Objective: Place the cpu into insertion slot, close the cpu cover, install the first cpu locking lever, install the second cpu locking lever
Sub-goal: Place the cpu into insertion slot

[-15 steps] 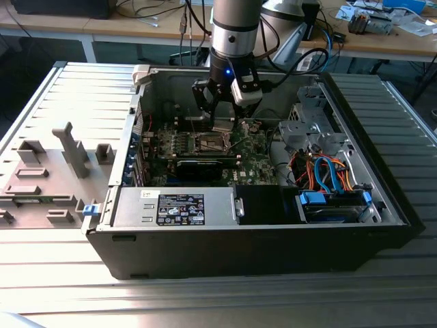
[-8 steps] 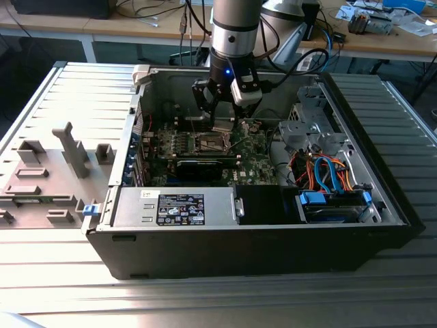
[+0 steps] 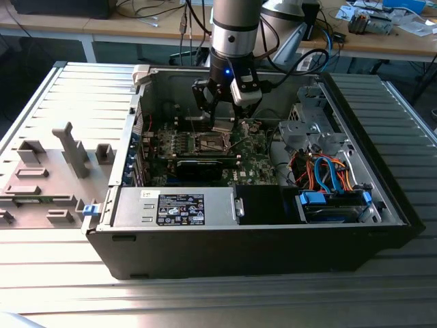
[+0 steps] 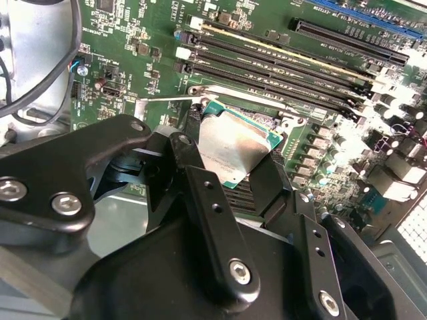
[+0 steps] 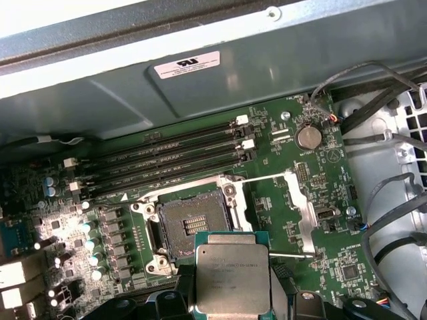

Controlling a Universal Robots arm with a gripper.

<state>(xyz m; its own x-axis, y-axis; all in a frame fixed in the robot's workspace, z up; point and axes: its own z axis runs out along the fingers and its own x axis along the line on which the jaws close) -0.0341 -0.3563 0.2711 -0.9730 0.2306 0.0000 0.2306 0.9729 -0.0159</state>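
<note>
The gripper (image 4: 227, 157) is clamping the cpu (image 4: 233, 143) by two opposite edges, its black fingers (image 4: 183, 160) covering those edges. In the first wrist view the picture's edge is cutting off the chip's near side. The cpu is hanging over the green board, near the insertion slot (image 5: 193, 223), which is lying bare with its dark centre showing. In the second wrist view the chip is hiding most of that socket. The cpu cover (image 5: 303, 213) is standing open beside the slot. Beyond, the memory slots (image 5: 167, 157) are running along the board. In the exterior view the computer case (image 3: 259, 239) is lying open on a ribbed metal table (image 3: 205, 301), with wooden benches (image 3: 396, 41) behind.
</note>
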